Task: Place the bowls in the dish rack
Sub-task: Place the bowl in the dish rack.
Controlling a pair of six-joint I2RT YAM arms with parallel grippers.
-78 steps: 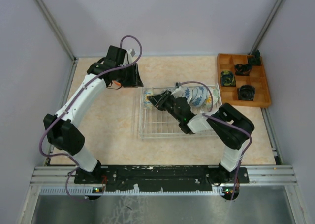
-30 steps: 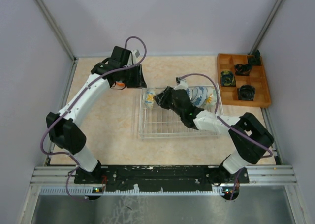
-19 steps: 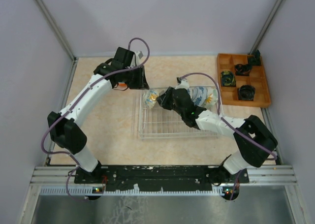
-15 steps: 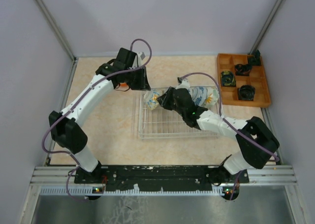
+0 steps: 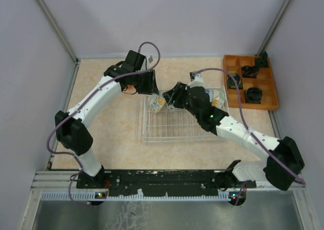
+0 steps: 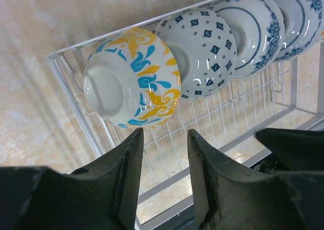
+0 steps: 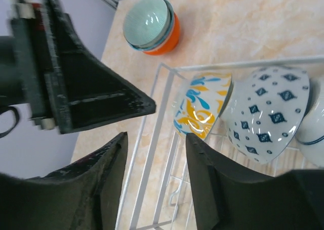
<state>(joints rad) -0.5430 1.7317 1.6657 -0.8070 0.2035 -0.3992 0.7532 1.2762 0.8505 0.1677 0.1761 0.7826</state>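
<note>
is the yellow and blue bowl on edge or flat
On edge: the yellow and blue bowl stands in the dish rack, foot facing sideways, beside the dotted bowl.

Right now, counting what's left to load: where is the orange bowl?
The orange bowl sits on the table in the right wrist view, outside the dish rack's left corner, near the yellow-and-blue bowl.

Patterned ceramic bowls (image 6: 202,53) on edge in the far row of the pale wire dish rack (image 5: 167,131).
Orange-sided bowl (image 7: 152,25), perhaps two nested, beyond its far-left corner; orange wooden tray (image 5: 263,107) to its right.
</note>
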